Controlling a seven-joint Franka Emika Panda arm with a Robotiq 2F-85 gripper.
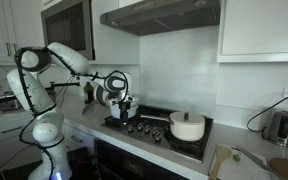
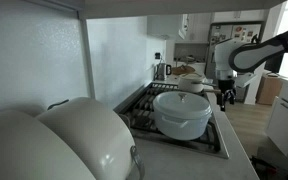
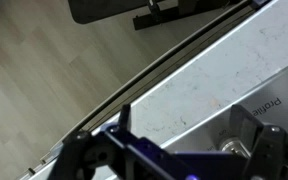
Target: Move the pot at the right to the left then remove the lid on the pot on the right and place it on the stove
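Note:
The black stove (image 1: 156, 127) sits in the counter, with knobs along its front edge (image 1: 134, 127). A wide white pot with a domed lid (image 1: 187, 126) stands on its left side and is nearest in an exterior view (image 2: 182, 112). Beyond it lies a low cream shape (image 2: 193, 87), perhaps the smaller pot with its flat lid; it is too small to be sure. My gripper (image 1: 126, 110) hangs over the stove's front left corner, also seen in an exterior view (image 2: 224, 98). In the wrist view its fingers (image 3: 197, 140) are spread apart and empty, above the counter edge and a knob (image 3: 234, 146).
A steel kettle (image 1: 279, 127) and a wooden cutting board (image 1: 246, 160) are on the counter to the right. A range hood (image 1: 169, 15) hangs above the stove. Large white rounded objects (image 2: 69, 140) fill the foreground. The wood floor (image 3: 54, 70) lies below the counter edge.

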